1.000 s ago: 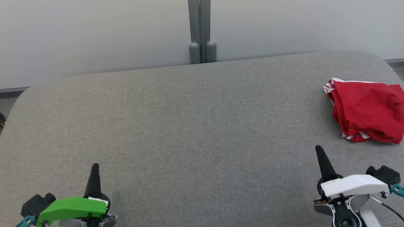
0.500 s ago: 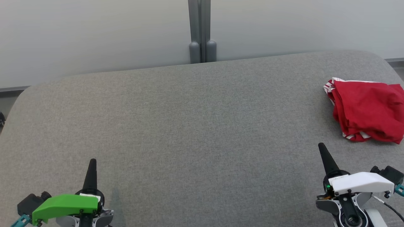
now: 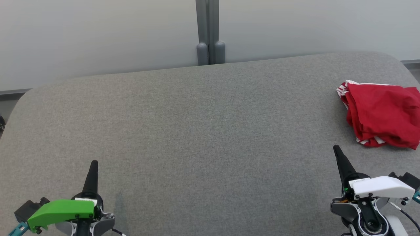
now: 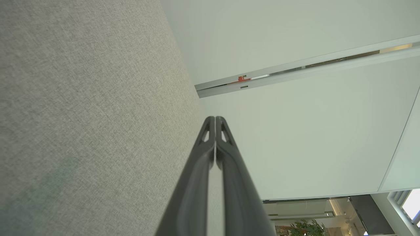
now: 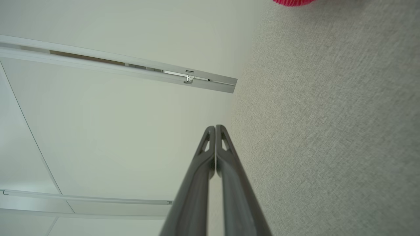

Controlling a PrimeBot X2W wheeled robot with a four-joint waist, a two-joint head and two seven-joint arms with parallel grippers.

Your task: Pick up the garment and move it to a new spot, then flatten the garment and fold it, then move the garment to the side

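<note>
A crumpled red garment [image 3: 382,114] with red-and-white striped trim lies at the far right of the grey padded table [image 3: 197,131]; a sliver of the garment [image 5: 292,2] shows at the top edge of the right wrist view. My right gripper [image 3: 337,149], with a white housing, sits at the lower right, a short way in front of the garment and apart from it, shut and holding nothing. My left gripper [image 3: 94,163], with a green housing, is at the lower left, far from the garment, shut and empty. Both wrist views show the fingers pressed together: left gripper [image 4: 215,118], right gripper [image 5: 215,127].
A pale wall with a grey post [image 3: 207,32] stands behind the table's far edge. The table's rounded corners [image 3: 23,98] fall away at the left and right.
Both grippers have drifted outward and slightly forward: the left toward the left, the right toward the right. The garment has not moved.
</note>
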